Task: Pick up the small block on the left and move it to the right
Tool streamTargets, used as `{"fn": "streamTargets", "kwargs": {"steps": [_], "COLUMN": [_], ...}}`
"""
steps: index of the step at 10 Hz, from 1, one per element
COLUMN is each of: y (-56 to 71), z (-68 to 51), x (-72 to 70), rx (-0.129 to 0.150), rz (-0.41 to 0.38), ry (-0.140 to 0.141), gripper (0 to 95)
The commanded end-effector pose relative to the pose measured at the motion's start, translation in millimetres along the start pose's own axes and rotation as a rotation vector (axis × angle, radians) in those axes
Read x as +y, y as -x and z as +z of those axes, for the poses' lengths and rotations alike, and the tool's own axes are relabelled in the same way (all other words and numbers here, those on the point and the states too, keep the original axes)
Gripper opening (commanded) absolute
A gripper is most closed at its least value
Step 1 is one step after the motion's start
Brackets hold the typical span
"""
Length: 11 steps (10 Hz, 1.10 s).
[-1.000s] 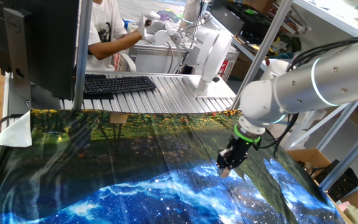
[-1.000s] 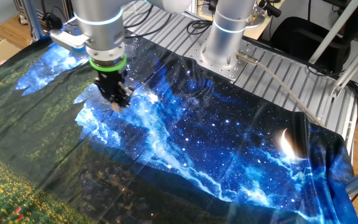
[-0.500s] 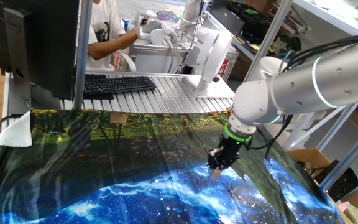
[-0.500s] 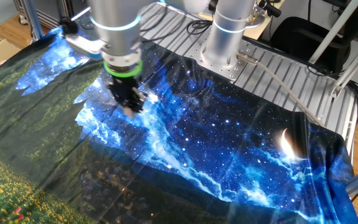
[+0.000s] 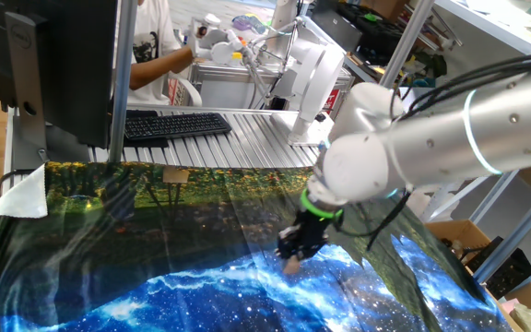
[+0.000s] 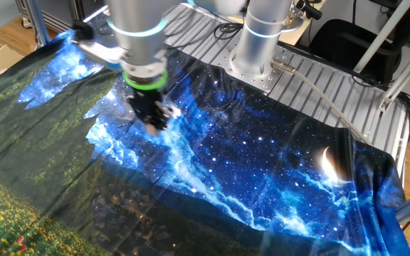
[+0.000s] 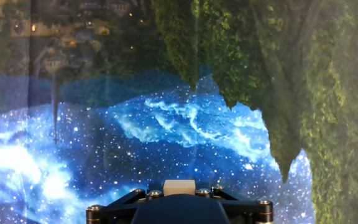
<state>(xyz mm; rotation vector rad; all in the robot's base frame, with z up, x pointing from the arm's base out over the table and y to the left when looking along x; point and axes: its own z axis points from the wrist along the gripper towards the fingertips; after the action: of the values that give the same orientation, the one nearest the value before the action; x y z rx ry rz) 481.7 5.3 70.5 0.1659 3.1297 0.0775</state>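
Observation:
My black gripper (image 5: 295,254) hangs just above the printed cloth and is shut on the small block (image 5: 290,266), a tiny light-tan wooden cube that pokes out below the fingertips. In the other fixed view the gripper (image 6: 154,125) is over the blue starry part of the cloth, and the block there is mostly hidden by the fingers. In the hand view the block (image 7: 178,186) sits between the jaws at the bottom edge, and the gripper (image 7: 178,198) is closed around it.
The cloth (image 5: 155,240) shows a dark green forest and blue galaxy print. A keyboard (image 5: 175,124) and monitor (image 5: 53,65) stand behind it, with a person (image 5: 155,41) beyond. The robot's base (image 6: 258,43) stands on the metal table at the back.
The arm has carried the block across the cloth, leftward in one fixed view and rightward in the other. The gripper has stayed shut on it.

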Motion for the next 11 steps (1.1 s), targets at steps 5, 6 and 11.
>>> {"fn": "streamTargets", "kwargs": {"steps": [5, 6, 11], "y": [-23.5, -26.2, -26.4], "z": [19.7, 24.6, 43.1], "x": [58.0, 65.6, 85.5], "rx": [-0.005, -0.008, -0.013], "rz": [0.062, 0.070, 0.077], "ry": [0.004, 0.006, 0.022], "gripper": [0.0, 0.0, 0.0]}}
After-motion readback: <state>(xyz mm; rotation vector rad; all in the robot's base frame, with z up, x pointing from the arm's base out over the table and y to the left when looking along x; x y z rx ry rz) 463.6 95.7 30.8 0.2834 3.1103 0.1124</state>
